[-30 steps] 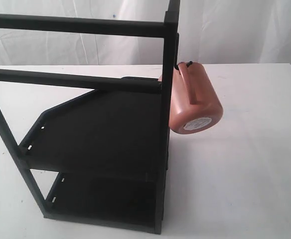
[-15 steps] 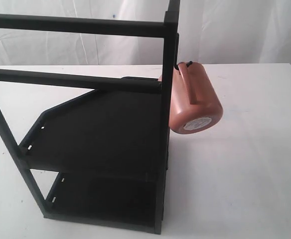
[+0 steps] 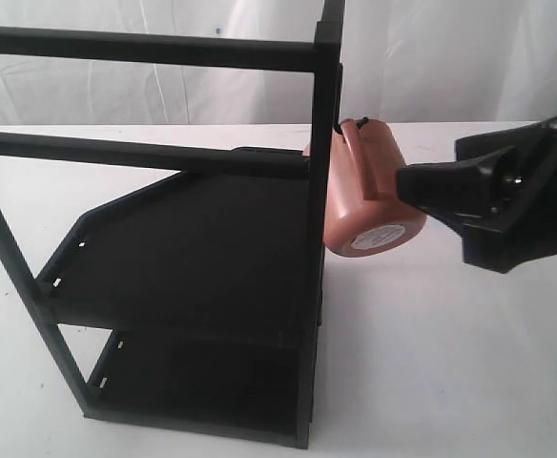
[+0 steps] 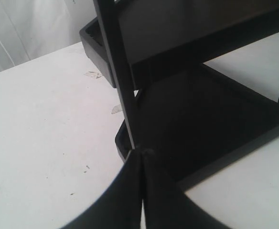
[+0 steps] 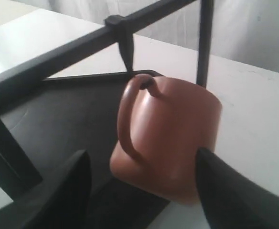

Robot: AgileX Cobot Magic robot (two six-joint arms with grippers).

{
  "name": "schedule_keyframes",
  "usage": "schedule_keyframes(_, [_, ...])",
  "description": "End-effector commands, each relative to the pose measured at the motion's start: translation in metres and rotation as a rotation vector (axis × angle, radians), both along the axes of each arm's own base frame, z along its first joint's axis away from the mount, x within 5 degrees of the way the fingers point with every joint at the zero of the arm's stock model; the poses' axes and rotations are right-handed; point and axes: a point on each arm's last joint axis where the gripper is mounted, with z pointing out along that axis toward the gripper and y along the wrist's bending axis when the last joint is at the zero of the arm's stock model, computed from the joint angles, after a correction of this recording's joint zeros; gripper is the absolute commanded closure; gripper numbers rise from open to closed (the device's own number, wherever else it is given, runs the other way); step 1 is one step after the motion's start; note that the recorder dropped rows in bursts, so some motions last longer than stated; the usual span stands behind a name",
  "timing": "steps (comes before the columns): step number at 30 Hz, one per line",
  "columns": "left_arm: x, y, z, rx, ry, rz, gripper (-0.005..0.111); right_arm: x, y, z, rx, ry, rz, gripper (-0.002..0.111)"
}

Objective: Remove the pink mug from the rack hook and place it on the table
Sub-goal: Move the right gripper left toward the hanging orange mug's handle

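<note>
The pink mug (image 3: 369, 186) hangs by its handle from the rack hook (image 3: 353, 123) on the black rack's upright post, its stickered base facing down and outward. My right gripper (image 3: 422, 181) has reached in from the right and stands open. In the right wrist view the mug (image 5: 170, 138) sits between the spread fingers of the right gripper (image 5: 142, 157). One fingertip (image 5: 204, 160) is close against the mug's side; I cannot tell whether it touches. My left gripper (image 4: 143, 152) is shut and empty, held well above the table in front of the rack, and does not show in the exterior view.
The tall black rack (image 3: 193, 248) with two shelves and crossbars fills the left and middle of the white table (image 3: 469, 363). In the left wrist view a rack post (image 4: 118, 71) rises just ahead of the fingers. White curtains hang behind.
My right gripper has come into the exterior view from the right and now sits beside the mug. The mug still hangs in the same place.
</note>
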Motion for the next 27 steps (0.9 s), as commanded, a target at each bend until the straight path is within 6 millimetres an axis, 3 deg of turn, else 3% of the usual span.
schedule_keyframes(1, [0.0,0.0,-0.001,-0.009,0.001,0.004,0.107,0.015,0.015,-0.003,-0.023,-0.013,0.067,0.047])
schedule_keyframes(8, [0.0,0.0,-0.001,-0.009,0.001,0.004,0.107,0.028,0.029,0.002,-0.044,-0.063,0.067,0.047])
schedule_keyframes(17, [0.0,0.0,-0.001,-0.009,0.001,0.004,0.107,0.044,0.034,-0.012,-0.072,-0.03,0.028,0.048])
schedule_keyframes(27, [0.0,0.0,-0.001,-0.009,0.001,0.004,0.107,0.048,0.034,-0.013,-0.078,-0.048,0.005,0.064])
